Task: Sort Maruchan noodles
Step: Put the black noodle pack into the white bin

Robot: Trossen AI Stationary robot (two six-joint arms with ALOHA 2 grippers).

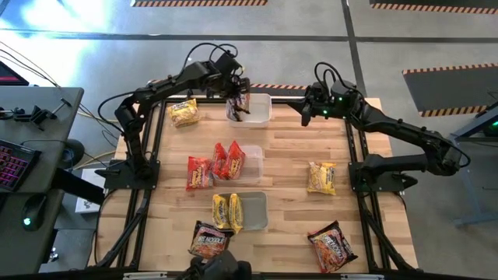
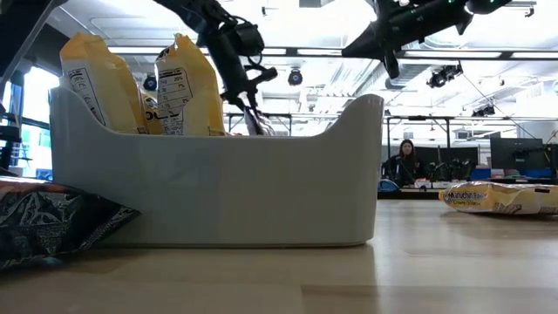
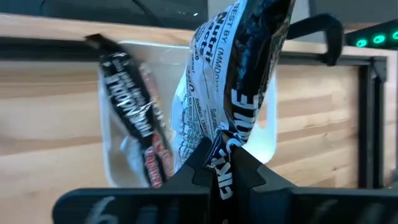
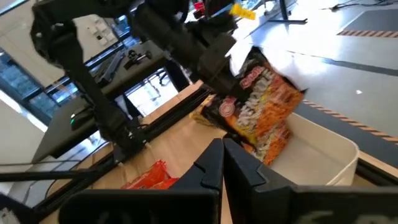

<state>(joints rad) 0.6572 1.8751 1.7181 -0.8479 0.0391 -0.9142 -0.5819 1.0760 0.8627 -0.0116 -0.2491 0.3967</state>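
Your left gripper point(image 3: 225, 163), clamped on a dark packet point(image 3: 239, 81), hangs over the twelve-o'clock tub point(image 1: 261, 109) (right gripper point(image 4: 222, 163) closed, empty); lower, then release.

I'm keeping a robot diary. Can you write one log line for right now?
left hand: shut on dark noodle packet, above far tub | right hand: shut, empty, waiting nearby | loose packets remain
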